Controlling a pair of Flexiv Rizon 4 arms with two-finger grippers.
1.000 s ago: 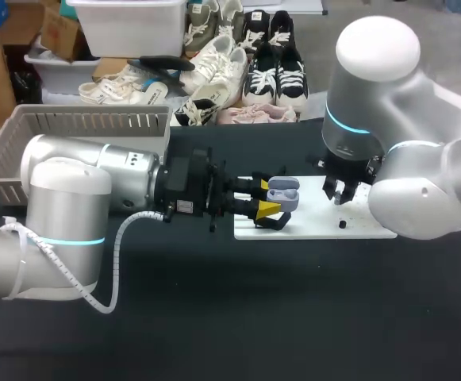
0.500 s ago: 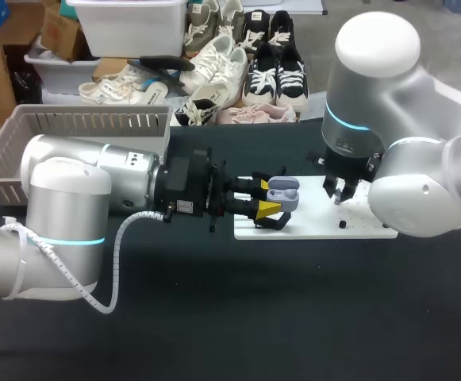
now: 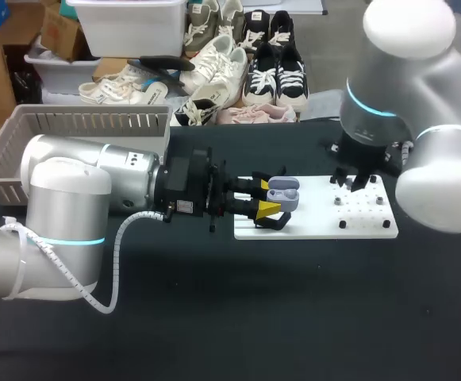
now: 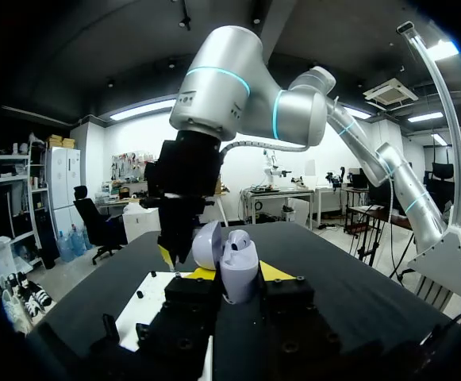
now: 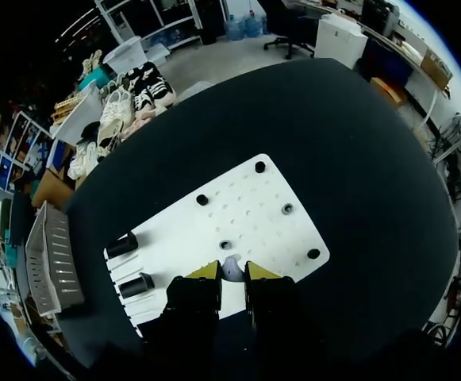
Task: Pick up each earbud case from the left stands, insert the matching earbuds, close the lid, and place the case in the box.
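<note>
Since one second ago, your right arm has gone to the right and a little to the far side, so your right gripper (image 3: 355,181) now hangs over the right part of the white board (image 3: 365,228), well apart from the earbud case (image 3: 282,192). Your left arm has not moved.

Your left gripper (image 3: 268,198) lies level over the left end of the board and is clamped on the earbud case from two sides. The case is pale grey, it stands upright between the yellow tips, and its lid is open, as the left wrist view shows.

Your right gripper points down at the board. Its fingers stand narrow, and in the right wrist view a small pale earbud (image 5: 230,268) sits pinched between the yellow tips. Several black pegs (image 5: 255,167) stand on the right part of the board, with small holes between them. Two black stands (image 5: 121,244) lie on the left end of the board.

On the far left of the dark table (image 3: 293,309) you have the grey basket (image 3: 71,127).
</note>
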